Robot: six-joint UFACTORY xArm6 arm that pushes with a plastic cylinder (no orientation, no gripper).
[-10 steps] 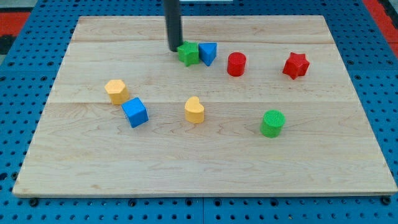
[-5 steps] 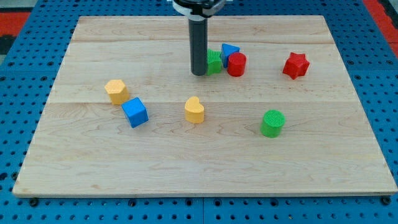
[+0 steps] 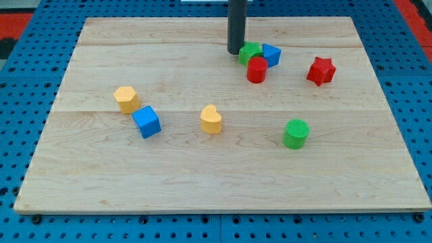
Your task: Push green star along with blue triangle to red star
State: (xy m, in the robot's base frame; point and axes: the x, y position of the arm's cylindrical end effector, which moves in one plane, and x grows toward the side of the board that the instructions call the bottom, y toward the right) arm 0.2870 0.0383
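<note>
The green star (image 3: pixel 249 52) sits near the view's top centre, touching the blue triangle (image 3: pixel 271 54) on its right. A red cylinder (image 3: pixel 256 69) stands just below the pair, touching them. The red star (image 3: pixel 321 70) lies apart, further to the view's right. My tip (image 3: pixel 234 51) rests on the board right against the green star's left side.
A yellow hexagon block (image 3: pixel 126 98) and a blue cube (image 3: pixel 146 121) lie at the view's left. A yellow heart (image 3: pixel 211 119) is in the middle. A green cylinder (image 3: pixel 295 133) is at lower right. The wooden board (image 3: pixel 81 175) lies on a blue pegboard.
My tip moved right and toward the view's top. The green star and blue triangle shifted right; the red cylinder now lies below them instead of to their right.
</note>
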